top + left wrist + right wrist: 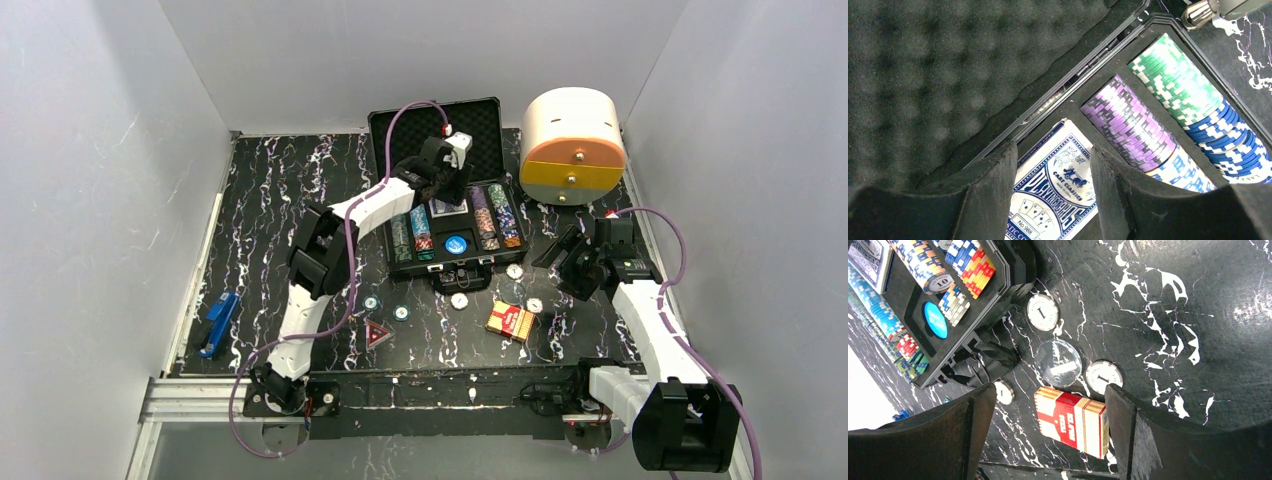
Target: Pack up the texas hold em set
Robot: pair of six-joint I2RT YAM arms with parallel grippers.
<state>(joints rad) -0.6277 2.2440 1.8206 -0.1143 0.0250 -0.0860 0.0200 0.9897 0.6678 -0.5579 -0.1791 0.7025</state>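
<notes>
The black briefcase (480, 118) lies open at the table's back, rows of poker chips (497, 215) in its tray. My left gripper (447, 185) hangs over the tray. In the left wrist view it (1053, 147) stands open, its fingers either side of the blue card deck (1058, 185), which lies in its slot beside purple chips (1130, 125). The red card deck (510, 321) lies on the table in front of the case. My right gripper (560, 262) is open above the table; the red deck (1073, 420) shows below, between its fingers. Small round buttons (459, 300) and a red triangle (377, 334) lie loose.
A white-and-orange cylindrical box (572, 145) stands right of the case lid. A small blue tool (218, 323) lies at the left edge. Two loose teal chips (401, 312) sit near the triangle. A clear disc (1058, 362) lies between two white buttons (1042, 312).
</notes>
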